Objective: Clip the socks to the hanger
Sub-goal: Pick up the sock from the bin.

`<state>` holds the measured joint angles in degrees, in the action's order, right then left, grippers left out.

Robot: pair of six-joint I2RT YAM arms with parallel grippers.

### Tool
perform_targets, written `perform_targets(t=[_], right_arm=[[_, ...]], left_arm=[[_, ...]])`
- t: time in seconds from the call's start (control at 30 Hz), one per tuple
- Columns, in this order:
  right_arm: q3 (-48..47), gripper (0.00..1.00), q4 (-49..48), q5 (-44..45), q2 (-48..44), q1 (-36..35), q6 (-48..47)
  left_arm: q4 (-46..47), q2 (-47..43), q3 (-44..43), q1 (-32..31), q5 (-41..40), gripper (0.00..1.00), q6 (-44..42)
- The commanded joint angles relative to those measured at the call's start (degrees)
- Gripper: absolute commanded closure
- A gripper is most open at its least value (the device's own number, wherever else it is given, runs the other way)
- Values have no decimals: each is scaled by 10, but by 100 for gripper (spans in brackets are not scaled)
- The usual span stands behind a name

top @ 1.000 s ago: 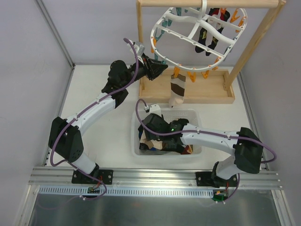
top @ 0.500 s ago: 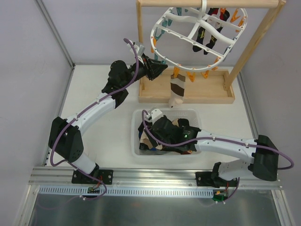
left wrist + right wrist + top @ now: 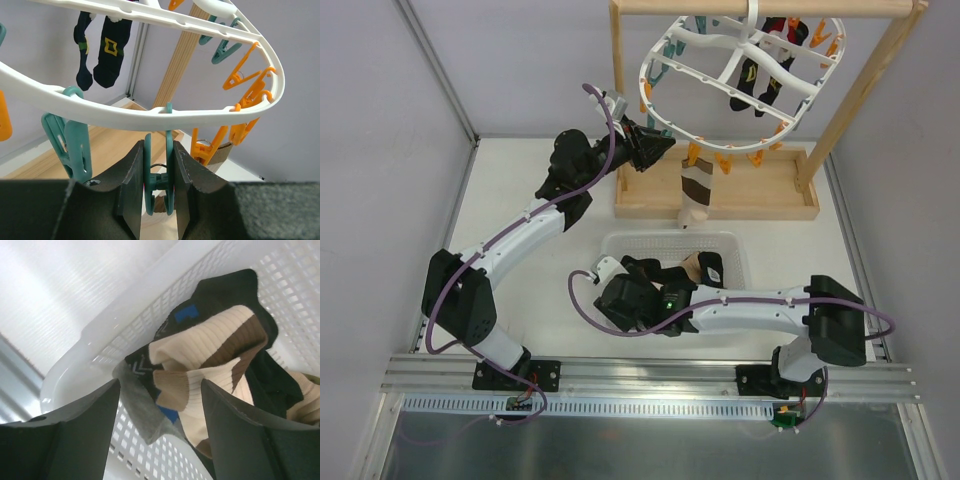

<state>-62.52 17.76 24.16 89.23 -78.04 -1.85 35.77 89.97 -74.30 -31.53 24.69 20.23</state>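
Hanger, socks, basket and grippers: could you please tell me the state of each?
Large white plastic oval hanger: hanging from wooden frame.
Tan, brown and white banded sock: clipped, dangling.
Left gripper: shut on teal peg.
White mesh plastic basket: holding loose socks.
Right gripper: open, empty, at the basket.

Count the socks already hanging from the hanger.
3. One dark sock and a second dark sock hang side by side at the far side; a banded sock hangs from the near rim of the hanger. The ring could hide more.
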Motion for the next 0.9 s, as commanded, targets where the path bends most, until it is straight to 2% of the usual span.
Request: perform_targets(t=[0.0, 0.1, 0.23, 0.3, 0.33, 0.4, 0.43, 0.53, 0.6, 0.77, 0.87], right_arm=[[-45, 32, 54, 107, 23, -1, 34], [-55, 38, 78, 157, 29, -2, 61], [-55, 42, 82, 164, 38, -2, 63], [-57, 48, 82, 162, 45, -2, 67], [-58, 58, 82, 161, 45, -2, 69], [-61, 68, 93, 164, 42, -2, 74], [-64, 79, 99, 166, 33, -1, 76], [-60, 92, 121, 164, -6, -1, 83], [-56, 95, 140, 151, -32, 0, 91], [-24, 94, 178, 97, -141, 19, 113], [-5, 99, 211, 67, -194, 49, 140]], left_arm=[[-62, -15, 23, -3, 24, 100, -15], [-62, -13, 24, -2, 23, 100, -16], [-62, -11, 22, -3, 23, 100, -16], [-62, -9, 22, -3, 23, 100, -16], [-62, -9, 22, -3, 23, 100, -16], [-62, -9, 23, -3, 21, 100, -18], [-62, -9, 23, -3, 21, 100, -19], [-63, -9, 22, -2, 21, 100, -19], [-63, -9, 21, -3, 21, 100, -19], [-63, -6, 18, -3, 23, 100, -14], [-63, -5, 18, -3, 26, 100, -13]])
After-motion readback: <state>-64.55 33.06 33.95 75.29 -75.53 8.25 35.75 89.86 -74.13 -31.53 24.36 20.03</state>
